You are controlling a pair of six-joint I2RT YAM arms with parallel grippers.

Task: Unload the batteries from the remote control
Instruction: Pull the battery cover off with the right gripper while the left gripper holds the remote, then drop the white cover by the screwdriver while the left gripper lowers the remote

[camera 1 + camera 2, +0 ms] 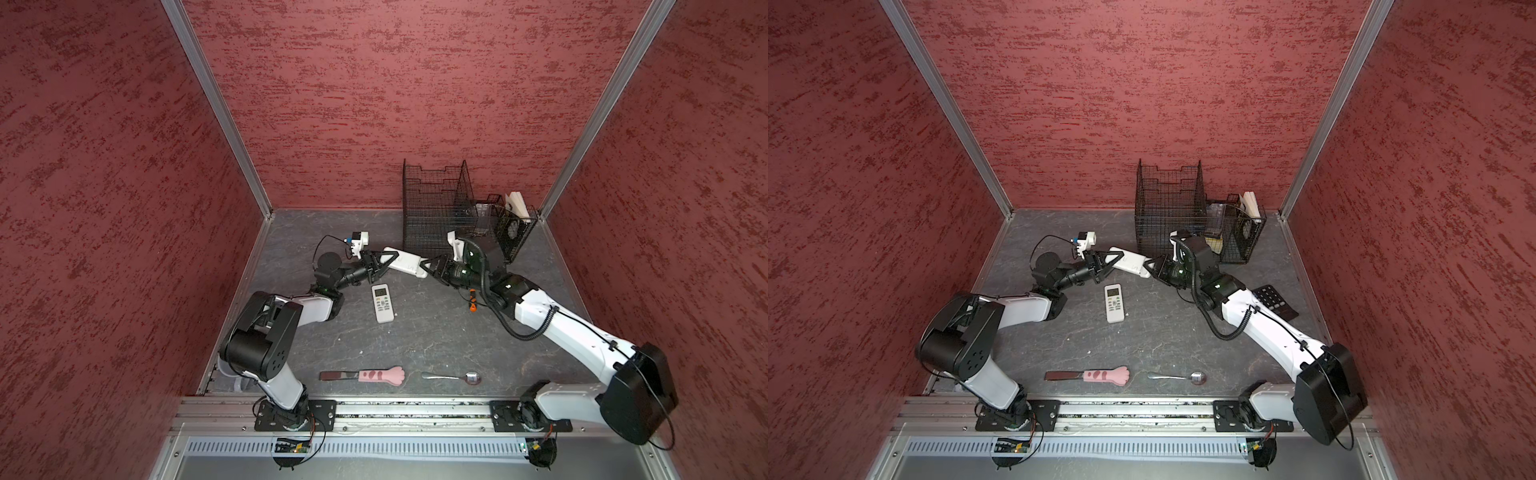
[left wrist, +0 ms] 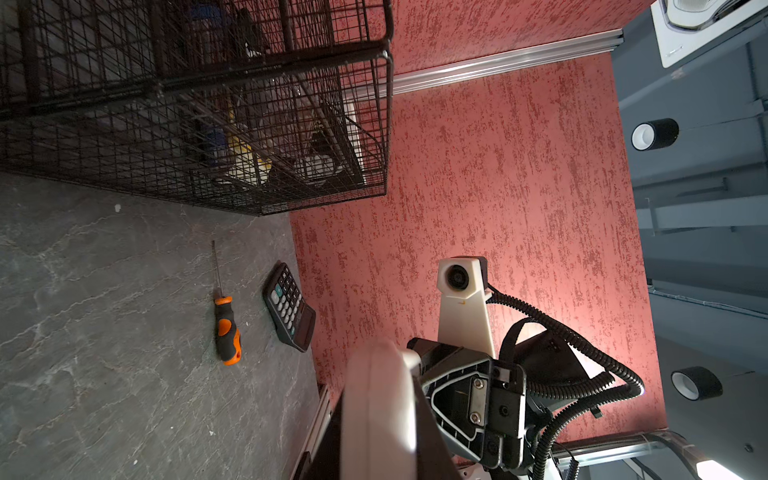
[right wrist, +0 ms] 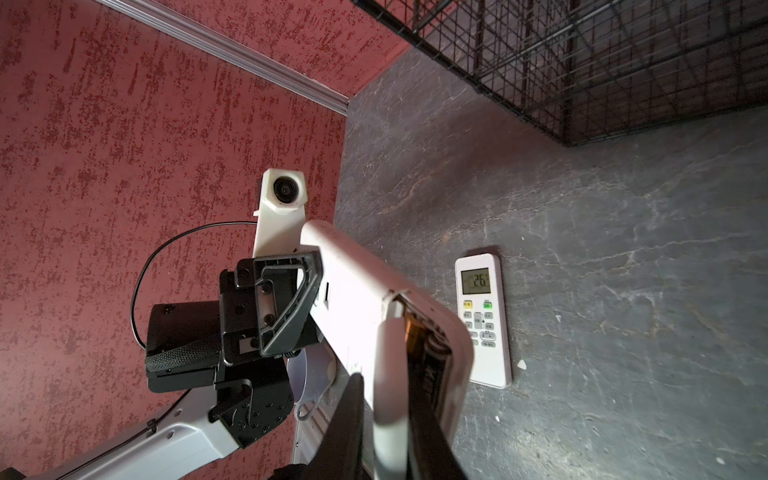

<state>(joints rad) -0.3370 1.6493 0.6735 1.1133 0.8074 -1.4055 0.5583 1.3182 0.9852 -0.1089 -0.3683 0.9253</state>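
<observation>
Two pincers are counted, the left gripper (image 1: 388,259) and the right gripper (image 1: 426,266). One black wire rack (image 1: 432,208) is stood just behind the right gripper, and one lower wire basket (image 1: 515,237) is set against the rack on the side away from the left gripper. Two white remotes are counted. One remote control (image 1: 405,262) is held off the grey table (image 1: 415,340) between the two pincers, while a second remote (image 1: 382,303) is laid face up just below the left gripper, toward the front rail (image 1: 415,409). One calculator (image 1: 1273,301) and one orange-handled screwdriver (image 2: 226,332) are laid behind the right gripper, by its wrist. One pink paw-handled spatula (image 1: 365,375) and one spoon (image 1: 451,377) are laid well apart from both pincers, near the rail. The left gripper is clamped narrowly on one end of the remote control. The right gripper is drawn in on the lifted white battery cover (image 3: 388,374) at the other end. The batteries (image 3: 415,330) are lodged in the opened compartment, just beside the right gripper's fingers; a dark body and an orange-gold end are shown, but their number cannot be told. "26" is read on the second remote's display; the button labels cannot be made out.
</observation>
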